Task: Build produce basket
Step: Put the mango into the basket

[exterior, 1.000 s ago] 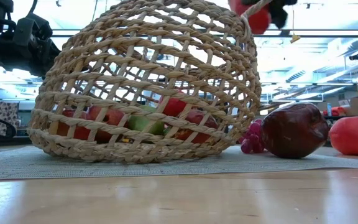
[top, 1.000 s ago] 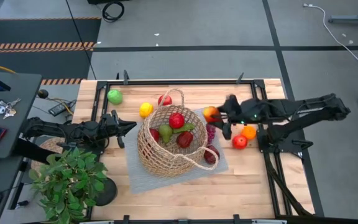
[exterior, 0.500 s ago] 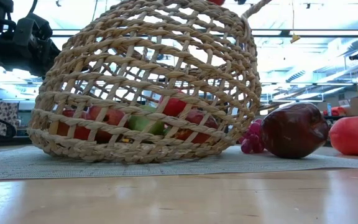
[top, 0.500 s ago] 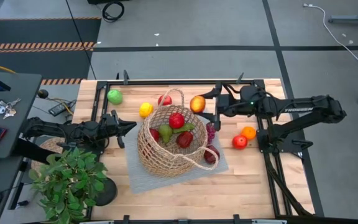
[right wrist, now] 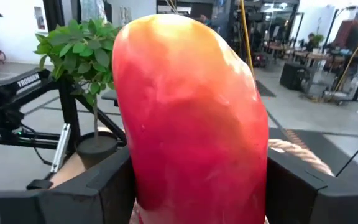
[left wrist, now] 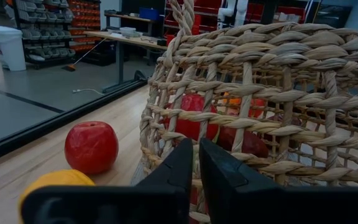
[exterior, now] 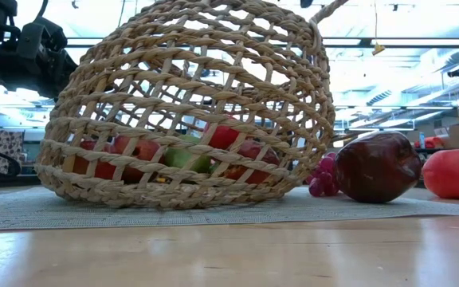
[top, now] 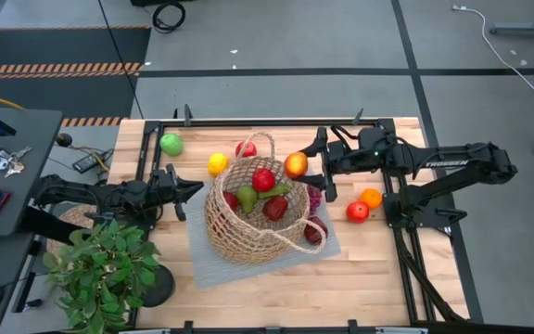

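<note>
The right gripper point(top: 306, 167) grips a red-and-yellow fruit point(top: 296, 165) over the basket point(top: 248, 227) rim, the drop-off step; next, release it inside; the left gripper point(top: 193, 186), jaws clenched empty, waits beside the basket.

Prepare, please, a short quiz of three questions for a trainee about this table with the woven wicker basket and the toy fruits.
1. True or false: the right gripper is empty.
2. Where is the red-and-yellow toy fruit? A: on the grey mat. B: held above the far right rim of the round tan wicker basket. C: beside the green toy apple.
3. Fill in: the left gripper, at the basket's left side, is ____.

Key: 1 false; 2 B; 3 shut.
</note>
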You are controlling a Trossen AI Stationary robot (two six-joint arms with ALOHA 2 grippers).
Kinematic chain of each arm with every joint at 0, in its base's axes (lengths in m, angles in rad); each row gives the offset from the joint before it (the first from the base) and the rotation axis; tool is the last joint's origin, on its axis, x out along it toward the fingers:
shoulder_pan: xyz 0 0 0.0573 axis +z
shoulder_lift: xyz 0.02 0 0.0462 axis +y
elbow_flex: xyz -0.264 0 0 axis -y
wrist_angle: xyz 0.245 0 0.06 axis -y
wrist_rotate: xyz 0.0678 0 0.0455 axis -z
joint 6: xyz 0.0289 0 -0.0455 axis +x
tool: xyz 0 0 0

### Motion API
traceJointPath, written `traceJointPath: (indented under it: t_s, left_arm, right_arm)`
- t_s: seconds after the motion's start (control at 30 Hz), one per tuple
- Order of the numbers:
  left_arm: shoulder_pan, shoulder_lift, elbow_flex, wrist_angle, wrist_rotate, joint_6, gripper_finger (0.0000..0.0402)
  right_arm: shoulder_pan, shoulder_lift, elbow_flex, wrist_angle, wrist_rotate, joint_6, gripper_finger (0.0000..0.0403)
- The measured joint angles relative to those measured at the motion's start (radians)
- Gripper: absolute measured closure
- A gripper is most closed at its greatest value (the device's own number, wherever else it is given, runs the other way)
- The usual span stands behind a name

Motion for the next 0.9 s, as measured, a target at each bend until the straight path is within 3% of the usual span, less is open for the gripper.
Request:
traceJointPath:
  t_s: [0.4,0.63,0.9]
  left_arm:
    - [0.000,0.000,0.000,0.000,0.000,0.000,0.0368]
    - [0.000,0.000,0.000,0.000,0.000,0.000,0.0364]
    - [0.000,0.000,0.000,0.000,0.000,0.000,0.0364]
  right_arm:
    - [0.002,0.006,0.000,0.096,0.041,-0.015,0.0126]
    - [-0.003,0.005,0.001,0.273,-0.117,-0.054,0.0126]
    - [-0.082,0.006,0.001,0.235,-0.408,-0.040,0.0126]
